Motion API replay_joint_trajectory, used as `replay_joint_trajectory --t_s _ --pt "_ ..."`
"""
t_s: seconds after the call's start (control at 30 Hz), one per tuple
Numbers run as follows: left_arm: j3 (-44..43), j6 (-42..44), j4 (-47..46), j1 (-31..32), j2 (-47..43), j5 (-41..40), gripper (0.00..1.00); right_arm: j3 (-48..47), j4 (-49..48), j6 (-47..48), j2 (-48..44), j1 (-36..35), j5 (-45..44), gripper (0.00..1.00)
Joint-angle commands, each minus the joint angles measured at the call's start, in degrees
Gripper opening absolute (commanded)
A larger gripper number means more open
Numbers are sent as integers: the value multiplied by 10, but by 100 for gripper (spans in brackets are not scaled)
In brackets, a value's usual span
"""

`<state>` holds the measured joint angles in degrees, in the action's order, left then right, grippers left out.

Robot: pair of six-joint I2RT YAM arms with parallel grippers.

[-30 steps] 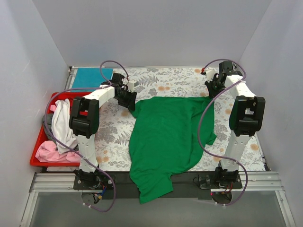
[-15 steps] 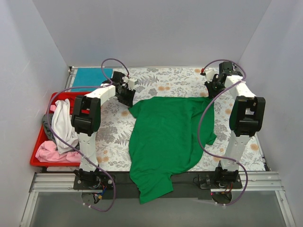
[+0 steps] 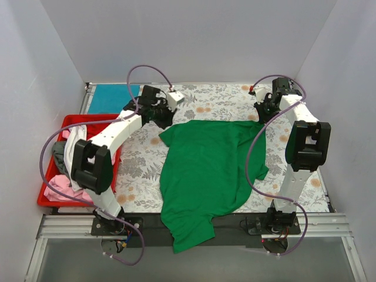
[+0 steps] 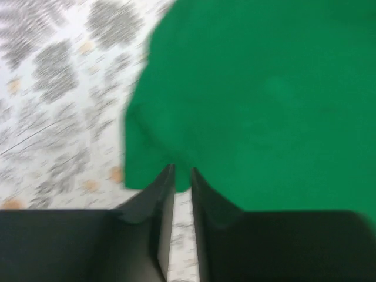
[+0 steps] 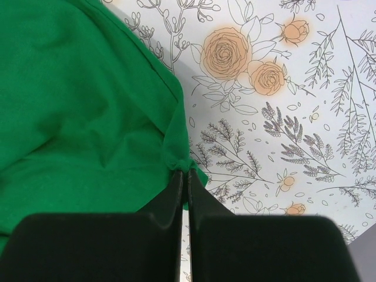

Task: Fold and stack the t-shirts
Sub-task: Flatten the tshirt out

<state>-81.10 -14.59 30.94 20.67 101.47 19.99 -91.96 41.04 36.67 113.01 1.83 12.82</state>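
Up on the flower-printed table (image 3: 223, 97), the green shirt (image 3: 205, 170) is sprawling across the middle, its hem spilling over the near edge. It's looking soft, light and floppy, so it's likely going to sag and crease unless taken by its corners or shoulders. Right now the left pincer (image 4: 182, 173) is raised above the far-left edge, jaws all but together, while the right pincer (image 5: 183, 173) is clamping tight on the bunched far-right corner. A teal shirt (image 3: 108, 97) is lying at the far left; a white shirt (image 3: 76, 150) and a pink shirt (image 3: 59, 188) are waiting in the red tray (image 3: 44, 201). No labels or writing are showing anywhere.
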Motion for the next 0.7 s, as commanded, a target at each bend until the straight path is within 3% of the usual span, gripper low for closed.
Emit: replay_joint_trajectory --t_s 0.0,0.13,0.27,0.5,0.67 --pt "33 2 -25 26 -38 -12 20 8 8 6 -28 3 17 1" --pt "-31 -16 18 -24 41 13 41 6 10 2 -25 3 18 1" --pt "-85 -11 64 -41 100 -2 51 3 12 6 -24 3 15 1" --pt "-112 -4 77 -41 167 -66 53 3 13 4 -17 3 18 1" --pt "-107 2 81 -41 189 -63 54 1 13 7 -14 3 12 1"
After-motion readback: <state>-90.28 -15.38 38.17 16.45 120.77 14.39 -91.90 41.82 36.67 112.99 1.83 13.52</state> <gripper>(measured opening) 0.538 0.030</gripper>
